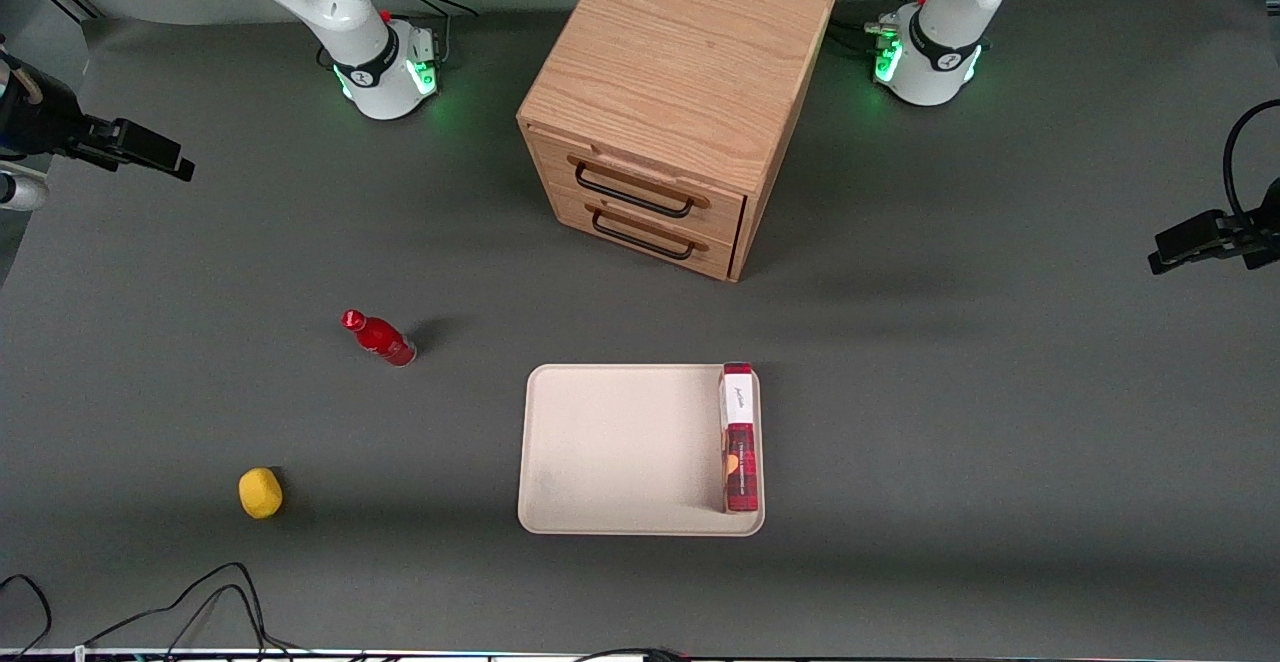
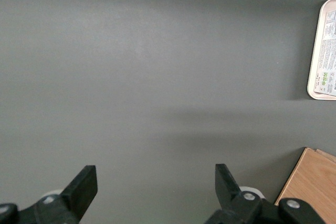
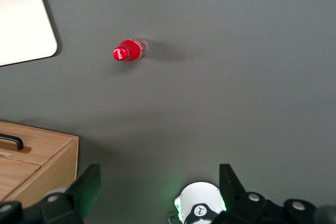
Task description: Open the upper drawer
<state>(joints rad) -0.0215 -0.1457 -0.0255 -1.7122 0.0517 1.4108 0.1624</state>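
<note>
The oak cabinet (image 1: 680, 72) stands mid-table, farther from the front camera than the tray. Its upper drawer (image 1: 640, 180) is shut, its black wire handle (image 1: 632, 196) just above the lower drawer (image 1: 645, 232). My right gripper (image 1: 160, 157) hangs high over the working arm's end of the table, well apart from the cabinet. It is open and empty in the right wrist view (image 3: 159, 184). A corner of the cabinet (image 3: 37, 163) and a bit of black handle (image 3: 13, 141) show there; I cannot tell which drawer it belongs to.
A red bottle (image 1: 380, 339) lies on the grey mat, also in the right wrist view (image 3: 129, 51). A yellow lump (image 1: 260, 493) lies nearer the front camera. A beige tray (image 1: 600, 452) holds a red box (image 1: 739, 442). Cables lie at the front edge.
</note>
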